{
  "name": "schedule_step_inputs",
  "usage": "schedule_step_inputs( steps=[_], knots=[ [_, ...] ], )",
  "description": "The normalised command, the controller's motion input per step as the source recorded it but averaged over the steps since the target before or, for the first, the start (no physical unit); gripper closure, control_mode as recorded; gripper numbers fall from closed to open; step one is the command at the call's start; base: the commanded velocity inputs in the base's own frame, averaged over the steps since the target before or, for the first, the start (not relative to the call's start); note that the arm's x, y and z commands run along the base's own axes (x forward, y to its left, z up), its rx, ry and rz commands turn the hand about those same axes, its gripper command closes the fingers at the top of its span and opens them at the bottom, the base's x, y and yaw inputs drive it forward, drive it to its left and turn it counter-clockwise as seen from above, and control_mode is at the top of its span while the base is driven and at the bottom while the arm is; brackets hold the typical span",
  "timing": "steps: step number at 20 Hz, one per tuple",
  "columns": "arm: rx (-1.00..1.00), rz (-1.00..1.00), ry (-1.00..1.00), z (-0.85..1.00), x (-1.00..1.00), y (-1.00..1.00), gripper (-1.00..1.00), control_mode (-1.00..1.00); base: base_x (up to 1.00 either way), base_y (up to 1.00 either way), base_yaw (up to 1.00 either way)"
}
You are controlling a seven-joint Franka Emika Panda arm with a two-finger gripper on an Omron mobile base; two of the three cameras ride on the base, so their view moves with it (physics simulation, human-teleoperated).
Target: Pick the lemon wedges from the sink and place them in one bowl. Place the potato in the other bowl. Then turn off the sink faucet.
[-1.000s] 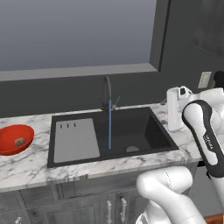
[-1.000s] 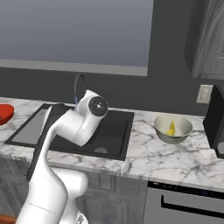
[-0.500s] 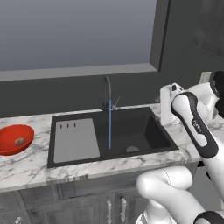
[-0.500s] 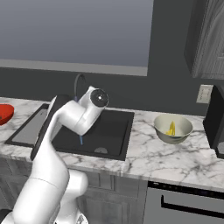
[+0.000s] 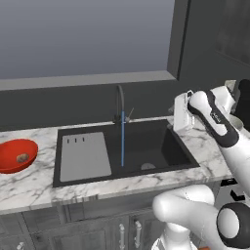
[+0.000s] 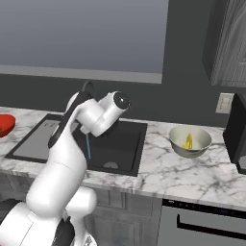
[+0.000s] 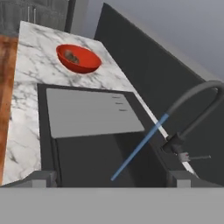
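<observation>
The pincer [image 7: 112, 177] was seen at the bottom of the hand view, its two finger tips [image 7: 43, 178] set wide apart with nothing between them. In the left base view the hand was largely hidden behind the white arm at the right of the frame, and the pincer itself could not be made out there.

The sink [image 5: 161, 149] lay in the middle of the marble surface [image 5: 29, 183], and a thin blue stream of water [image 5: 122, 141] was seen falling from the faucet [image 5: 119, 102] into the basin. The small lever at the faucet's base [image 7: 194, 157] was hard to make out in the base views.

The potato [image 5: 21, 157] was found inside the red bowl [image 5: 14, 155] at the left edge of the left base view; that bowl was cut off at the left edge of the right base view. The lemon wedges [image 6: 188, 141] were seen in the grey-beige bowl [image 6: 190, 141] at the right, though the two could not be told apart. No writing could be read.
</observation>
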Motion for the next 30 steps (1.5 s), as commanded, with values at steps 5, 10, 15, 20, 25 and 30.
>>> schedule_step_inputs(
  steps=[5,10,15,20,25,30],
  knots=[
    [0.16,-0.03,0.05,-0.17,0.37,0.0,-1.0,-1.0,0.0,0.0,0.0],
    [0.01,-0.05,0.0,-0.02,0.18,0.0,-1.0,-1.0,0.0,0.0,0.0],
    [0.0,-0.05,0.0,-0.05,0.07,0.08,-1.0,-1.0,0.0,0.0,0.0],
    [0.01,-0.04,0.02,-0.18,0.21,0.11,-1.0,-1.0,0.0,0.0,0.0],
    [0.04,-0.01,0.0,-0.2,0.3,0.05,-1.0,-1.0,0.0,0.0,0.0],
    [0.06,0.0,0.0,-0.18,0.32,0.0,-1.0,-1.0,0.0,0.0,0.0]
  ],
)
